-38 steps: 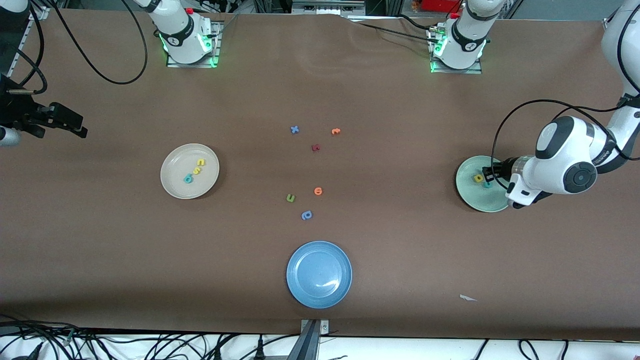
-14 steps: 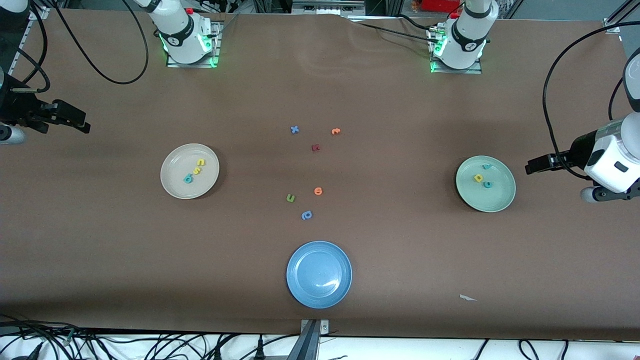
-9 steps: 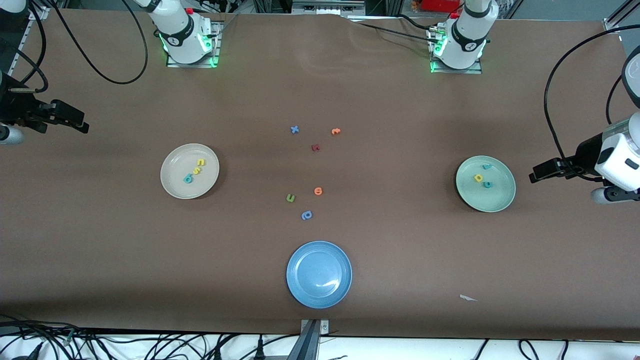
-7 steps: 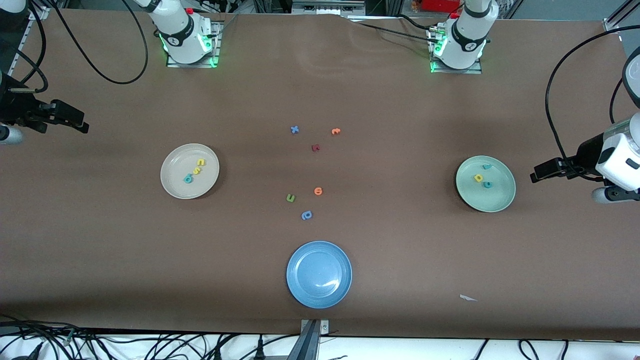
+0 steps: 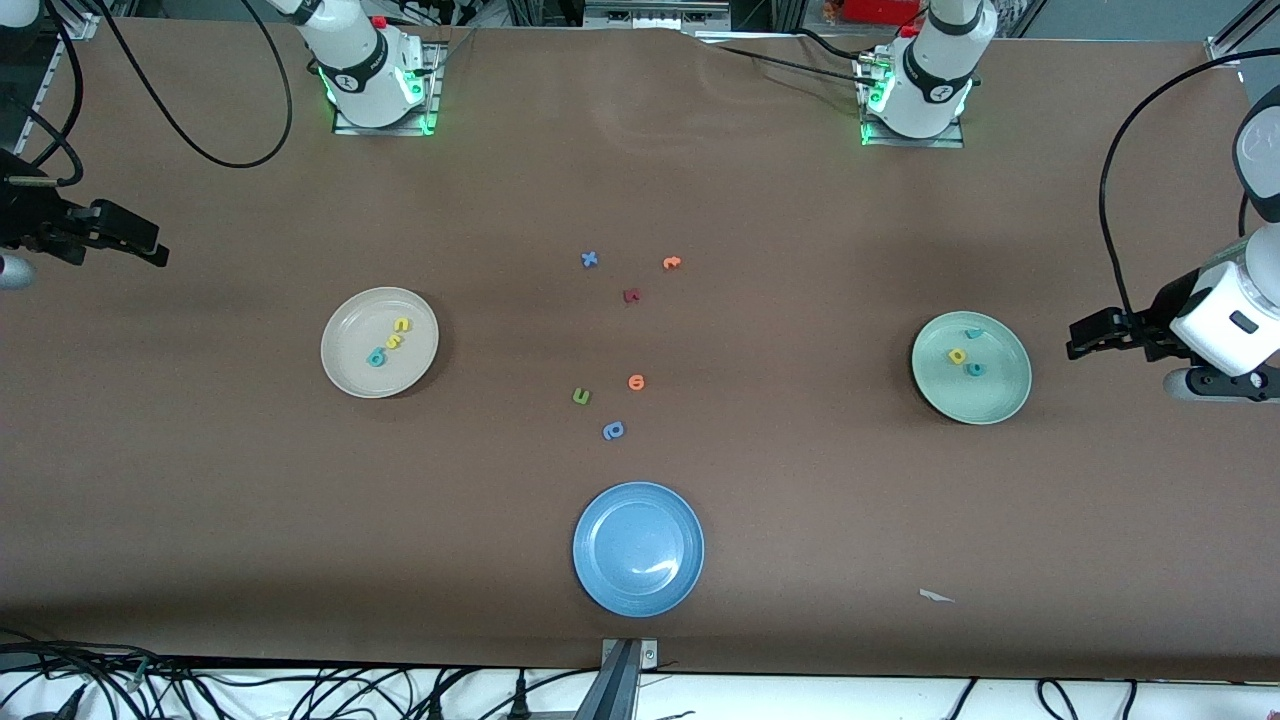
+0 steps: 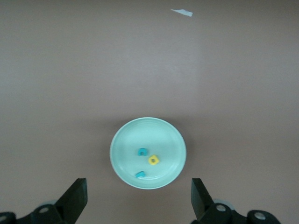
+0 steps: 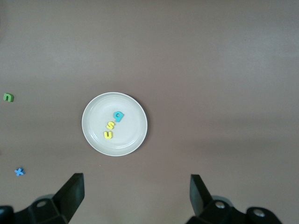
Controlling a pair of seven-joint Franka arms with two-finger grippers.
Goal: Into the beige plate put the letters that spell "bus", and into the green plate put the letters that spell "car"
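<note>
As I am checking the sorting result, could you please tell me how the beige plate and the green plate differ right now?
The beige plate is cream and sits toward the right arm's end of the table; the green plate is pale mint and sits toward the left arm's end. The beige plate holds two yellow letters and one teal; the green plate holds two teal and one yellow. Both are round, shallow, and hold three letters.

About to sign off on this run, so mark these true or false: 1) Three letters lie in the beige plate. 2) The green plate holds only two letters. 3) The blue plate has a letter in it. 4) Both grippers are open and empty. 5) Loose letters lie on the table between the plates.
1) True: the beige plate holds a teal b, yellow s and yellow u.
2) False: the green plate holds three: yellow a, teal c, teal r.
3) False: the blue plate holds nothing.
4) True: left gripper, right gripper.
5) True, for example the green u-shaped letter.
</note>
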